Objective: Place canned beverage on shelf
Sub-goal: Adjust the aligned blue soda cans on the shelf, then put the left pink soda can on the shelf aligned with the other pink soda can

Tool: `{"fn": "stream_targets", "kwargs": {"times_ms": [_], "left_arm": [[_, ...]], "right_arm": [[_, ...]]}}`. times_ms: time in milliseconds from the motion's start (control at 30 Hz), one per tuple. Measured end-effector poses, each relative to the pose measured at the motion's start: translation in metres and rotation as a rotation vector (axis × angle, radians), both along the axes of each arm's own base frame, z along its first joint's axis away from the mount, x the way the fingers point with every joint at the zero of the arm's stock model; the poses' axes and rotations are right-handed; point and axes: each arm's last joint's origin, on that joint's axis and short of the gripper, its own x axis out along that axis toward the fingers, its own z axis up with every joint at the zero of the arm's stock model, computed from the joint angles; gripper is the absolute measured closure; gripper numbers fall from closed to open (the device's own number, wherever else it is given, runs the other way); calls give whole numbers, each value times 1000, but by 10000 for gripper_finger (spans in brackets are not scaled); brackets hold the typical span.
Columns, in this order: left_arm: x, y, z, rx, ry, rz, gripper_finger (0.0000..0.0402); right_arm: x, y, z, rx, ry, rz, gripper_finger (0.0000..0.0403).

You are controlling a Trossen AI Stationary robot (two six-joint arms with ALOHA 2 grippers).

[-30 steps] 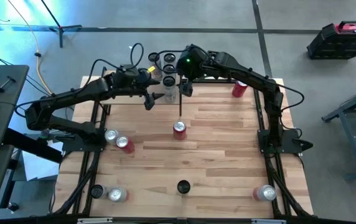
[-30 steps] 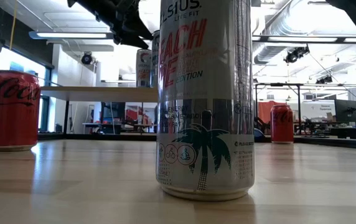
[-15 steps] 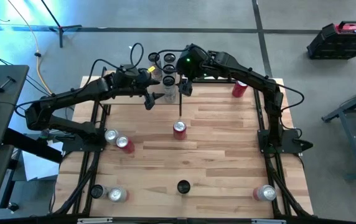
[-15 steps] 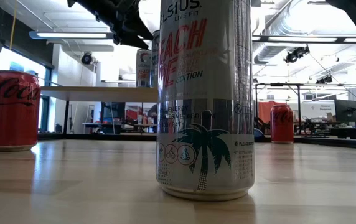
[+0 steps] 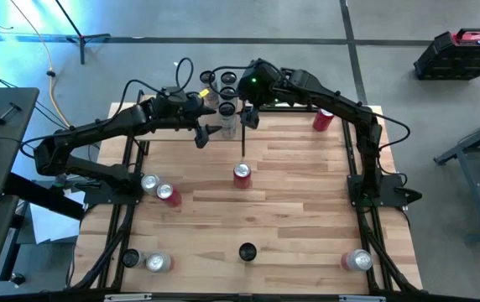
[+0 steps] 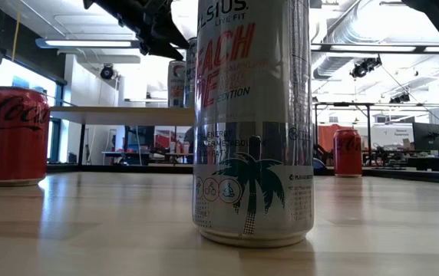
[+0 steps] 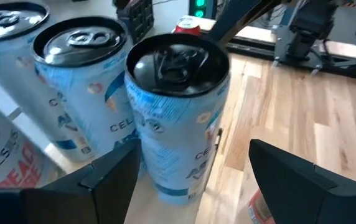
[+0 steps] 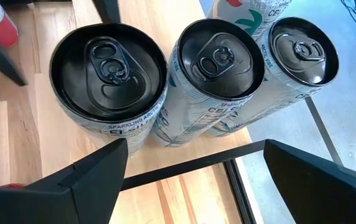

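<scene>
Standing upright on the shelf (image 8: 184, 152) at the table's far edge, a black-topped can (image 7: 178, 115) sits between the left gripper's (image 7: 193, 171) spread fingers, untouched. The right gripper (image 8: 190, 171), fingers wide apart, hovers above three neighbouring cans (image 8: 218, 68).

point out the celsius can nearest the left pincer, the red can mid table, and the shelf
Celsius can (image 7: 177, 62), left wrist view, on its dark lid.
Red can (image 5: 242, 173), high view, on its top.
Shelf (image 8: 165, 154), right wrist view, on its bare wooden board edge.
</scene>
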Motion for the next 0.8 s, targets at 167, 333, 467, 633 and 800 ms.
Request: {"fn": "stream_targets", "kwargs": {"times_ms": [167,333,467,633,800], "left_arm": [[1,-1,1,-1,-8,-13,112],[1,-1,1,-1,-9,-13,112],[1,-1,1,-1,-8,-14,112],[-6,-2,1,8,20,3,112],[-26,-10,24,23,37,21,112]], "right_arm": [[0,0,0,0,1,0,41],[0,0,0,0,1,-1,41],[0,0,0,2,1,-3,41],[-2,2,1,10,5,-17,41],[-23,8,18,-49,39,-91,41]]}}
